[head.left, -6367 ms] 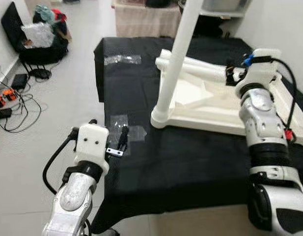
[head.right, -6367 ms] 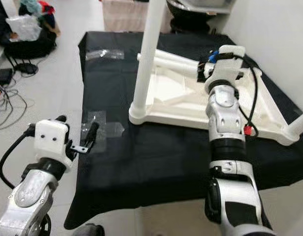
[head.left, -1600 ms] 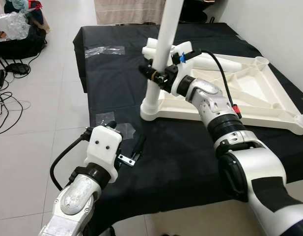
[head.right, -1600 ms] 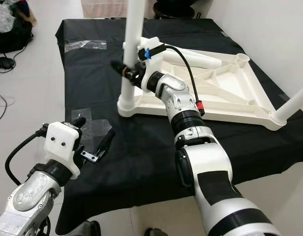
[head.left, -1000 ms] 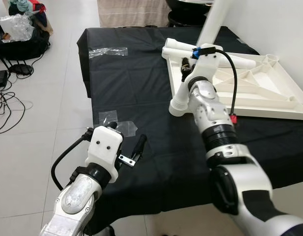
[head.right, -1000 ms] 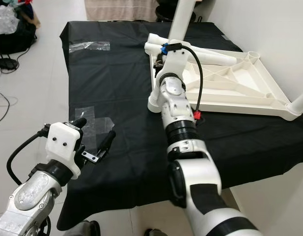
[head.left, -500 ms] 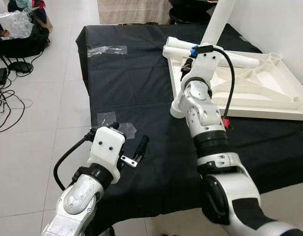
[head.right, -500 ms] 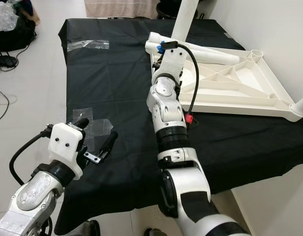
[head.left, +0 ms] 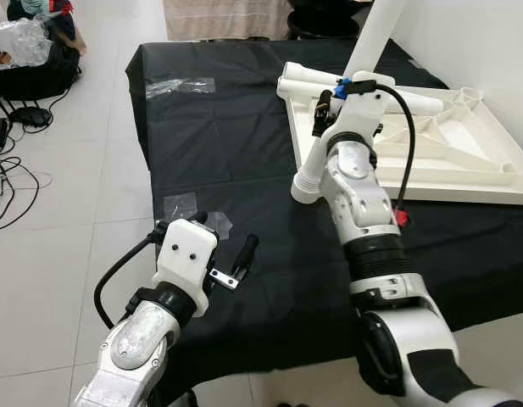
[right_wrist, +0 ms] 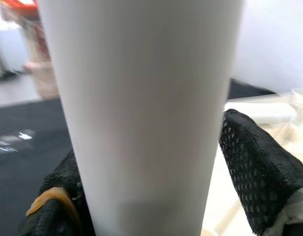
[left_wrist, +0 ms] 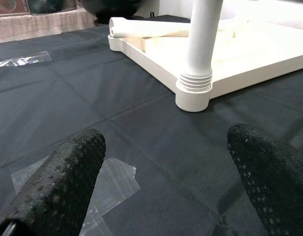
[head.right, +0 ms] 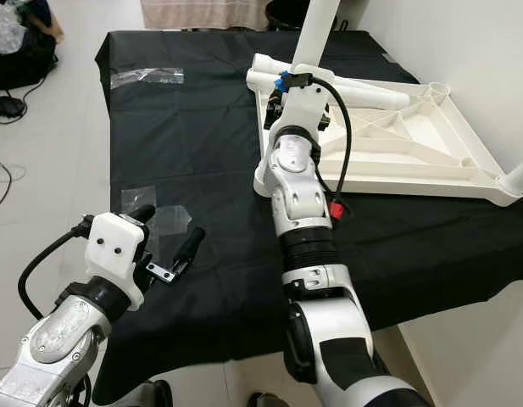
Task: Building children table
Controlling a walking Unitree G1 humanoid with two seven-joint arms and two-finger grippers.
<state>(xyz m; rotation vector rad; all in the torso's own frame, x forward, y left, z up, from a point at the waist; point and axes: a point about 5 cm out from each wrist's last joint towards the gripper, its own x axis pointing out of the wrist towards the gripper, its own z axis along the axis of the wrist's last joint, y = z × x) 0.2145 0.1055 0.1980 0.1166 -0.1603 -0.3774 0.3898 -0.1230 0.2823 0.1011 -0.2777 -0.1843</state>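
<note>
The table top [head.left: 431, 153] lies upside down on the black cloth [head.left: 244, 170], and its near corner's leg [right_wrist: 141, 113] is clasped by the right gripper [right_wrist: 151, 196]. The leg should be kept straight while turned home. The left gripper [left_wrist: 166, 172] is held spread, empty, well short of that corner.

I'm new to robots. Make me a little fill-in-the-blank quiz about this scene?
1. The right gripper grips a white plastic table ____.
2. The upturned white plastic tabletop lies on a ____ cloth.
3. The left gripper has its fingers ____, holding nothing.
4. Strips of clear tape lie on the black cloth to the robot's ____.

Missing words: leg; black; open; left
</note>
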